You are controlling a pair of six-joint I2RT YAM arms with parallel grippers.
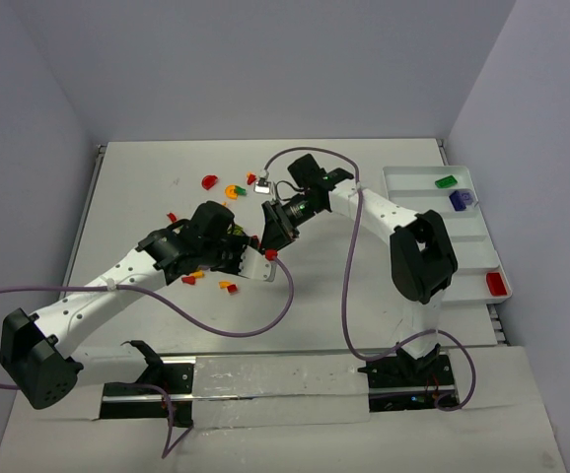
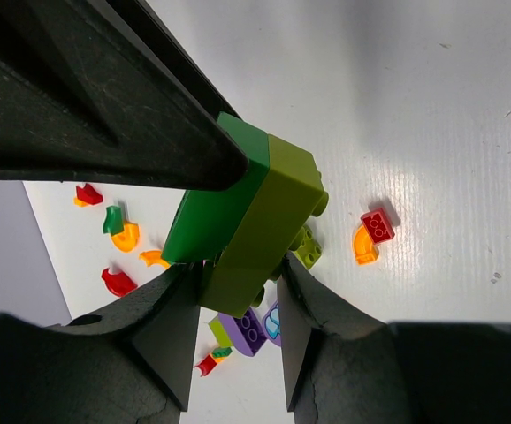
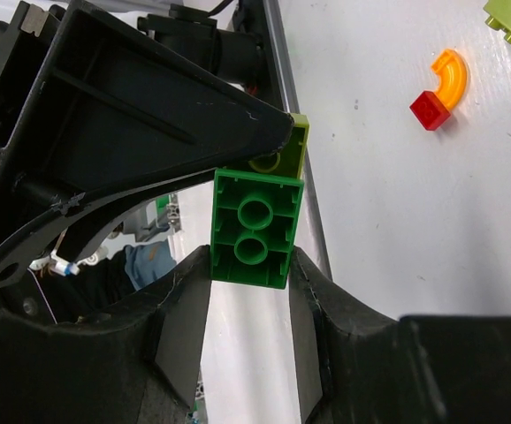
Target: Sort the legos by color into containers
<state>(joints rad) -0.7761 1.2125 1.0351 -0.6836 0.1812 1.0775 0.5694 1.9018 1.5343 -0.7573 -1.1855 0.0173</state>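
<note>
— Well, from above, where does everything stand?
— Both arms meet over the middle of the worktop [image 1: 147,197], with the left gripper [image 1: 249,258] and right gripper [image 1: 270,235] tip to tip. Loose legos [image 1: 209,181] lie scattered around and beneath them. The tray [image 1: 474,251] sits well apart at the right edge. It has a green piece [image 1: 446,180], a purple piece [image 1: 460,200] and a red piece [image 1: 496,284] in separate compartments, and the right arm hides part of it.
— And the left wrist camera?
— The left gripper [image 2: 238,291] is partly closed, clamped on a lime brick [image 2: 278,208] stuck to a green brick [image 2: 209,221]. One of the right gripper's fingers [image 2: 105,115] covers the green brick from above. On the worktop beyond lie a purple brick [image 2: 247,329] and a red brick [image 2: 377,226] touching an orange curve [image 2: 362,247].
— The right wrist?
— The right gripper [image 3: 251,265] presses both sides of the green brick [image 3: 255,230], whose underside tubes face the camera. The lime brick [image 3: 298,141] sits behind it, against the left gripper's black fingers [image 3: 149,115].
</note>
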